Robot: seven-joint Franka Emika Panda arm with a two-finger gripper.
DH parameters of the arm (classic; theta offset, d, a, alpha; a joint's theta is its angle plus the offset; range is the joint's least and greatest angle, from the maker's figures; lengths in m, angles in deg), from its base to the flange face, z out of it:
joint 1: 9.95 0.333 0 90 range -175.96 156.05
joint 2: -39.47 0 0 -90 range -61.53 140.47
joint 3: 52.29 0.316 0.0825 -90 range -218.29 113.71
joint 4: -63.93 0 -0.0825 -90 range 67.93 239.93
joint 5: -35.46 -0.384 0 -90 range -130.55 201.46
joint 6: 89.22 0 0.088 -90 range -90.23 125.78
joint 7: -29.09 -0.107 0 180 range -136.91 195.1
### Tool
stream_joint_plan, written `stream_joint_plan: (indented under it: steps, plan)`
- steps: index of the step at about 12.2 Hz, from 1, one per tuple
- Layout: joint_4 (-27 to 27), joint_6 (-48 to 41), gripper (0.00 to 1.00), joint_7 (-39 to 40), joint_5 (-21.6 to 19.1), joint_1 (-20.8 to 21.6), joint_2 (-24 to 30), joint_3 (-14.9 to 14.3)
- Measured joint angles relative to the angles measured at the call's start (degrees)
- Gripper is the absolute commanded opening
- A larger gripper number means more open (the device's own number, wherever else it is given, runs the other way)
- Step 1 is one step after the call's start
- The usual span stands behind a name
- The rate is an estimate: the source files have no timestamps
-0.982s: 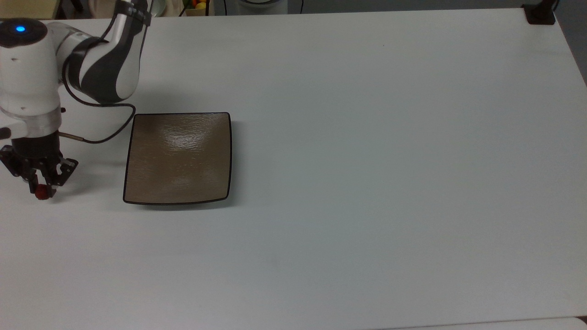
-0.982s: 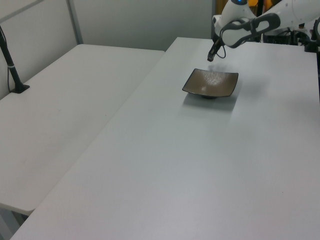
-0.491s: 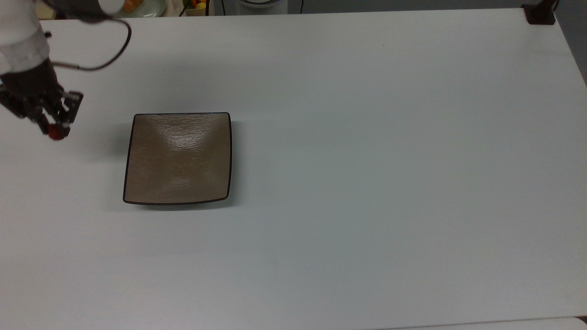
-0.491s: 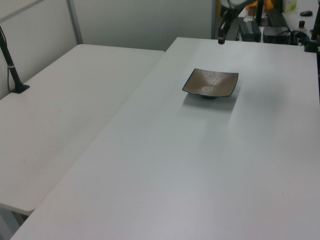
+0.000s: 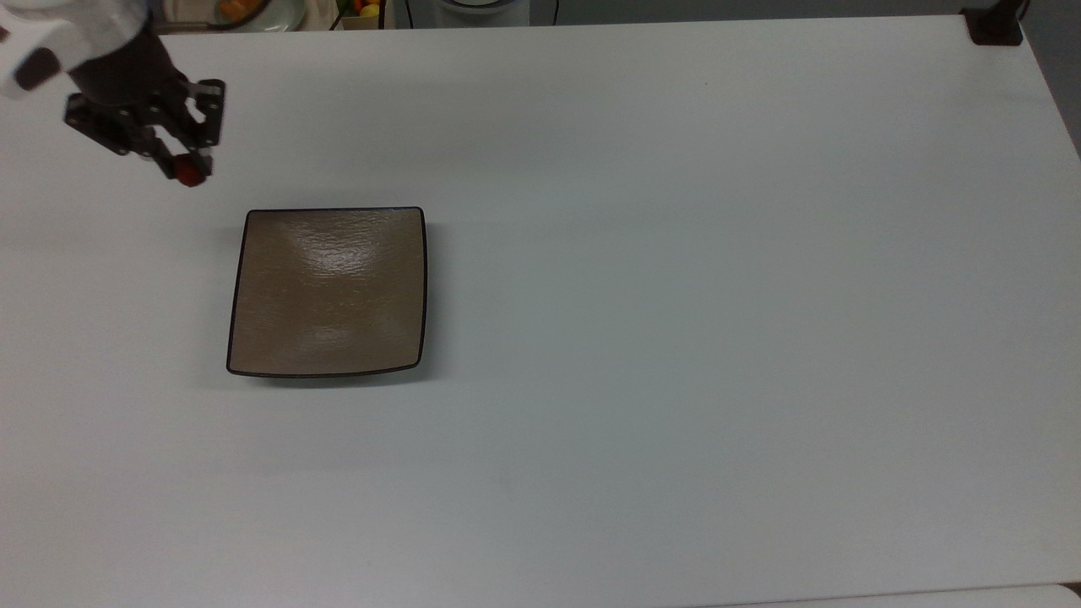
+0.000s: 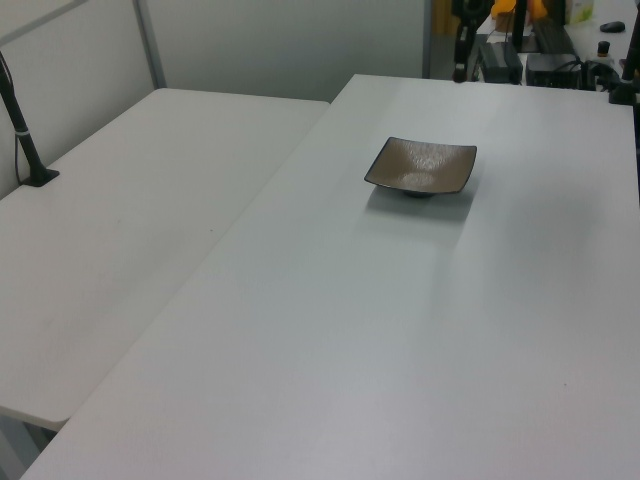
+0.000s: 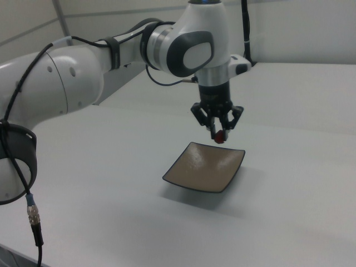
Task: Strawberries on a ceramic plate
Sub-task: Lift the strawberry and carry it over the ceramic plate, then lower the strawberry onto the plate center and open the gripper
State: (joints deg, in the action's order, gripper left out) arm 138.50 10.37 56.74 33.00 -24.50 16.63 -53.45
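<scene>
A small dark-red strawberry [image 5: 190, 175] is pinched between the fingertips of my gripper [image 5: 187, 171], which is shut on it and held high above the table. In the top view the gripper sits up and to the left of the ceramic plate [image 5: 279, 338], a square glossy tan-brown plate with a thin dark rim. The right view has the gripper [image 7: 219, 135] hanging just above the plate's [image 7: 192, 175] far edge, berry [image 7: 220, 136] at its tips. In the left view the plate [image 6: 400, 175] rests on the white table with nothing on it, and the gripper [image 6: 461, 68] hangs dark beyond the table's far edge.
The white table [image 5: 676, 295] stretches wide to the top view's right of the plate. A black clamp base [image 5: 995, 29] sits at the top view's upper right corner. A second white table [image 6: 120, 230] adjoins on the left view's left, with a black post [image 6: 25, 140].
The gripper has carried the strawberry upward and to the right in the top view, from left of the plate to beyond its upper left corner. The plate has not moved.
</scene>
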Motion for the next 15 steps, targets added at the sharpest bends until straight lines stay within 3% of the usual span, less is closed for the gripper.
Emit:
stream_joint_plan:
  steps: [4, 6, 11, 15]
  plan:
    - [4.3, -0.1, 0.03, -0.5, 0.6, 6.1, 0.4, 0.1]
    - [7.0, 0.5, 0.03, -2.2, 3.8, 8.5, 0.4, 0.1]
    - [15.5, 13.8, 0.03, -7.7, 7.2, 9.7, 0.4, 0.1]
    - [19.0, 23.0, 0.04, -10.6, 7.3, 9.9, 0.0, 0.1]
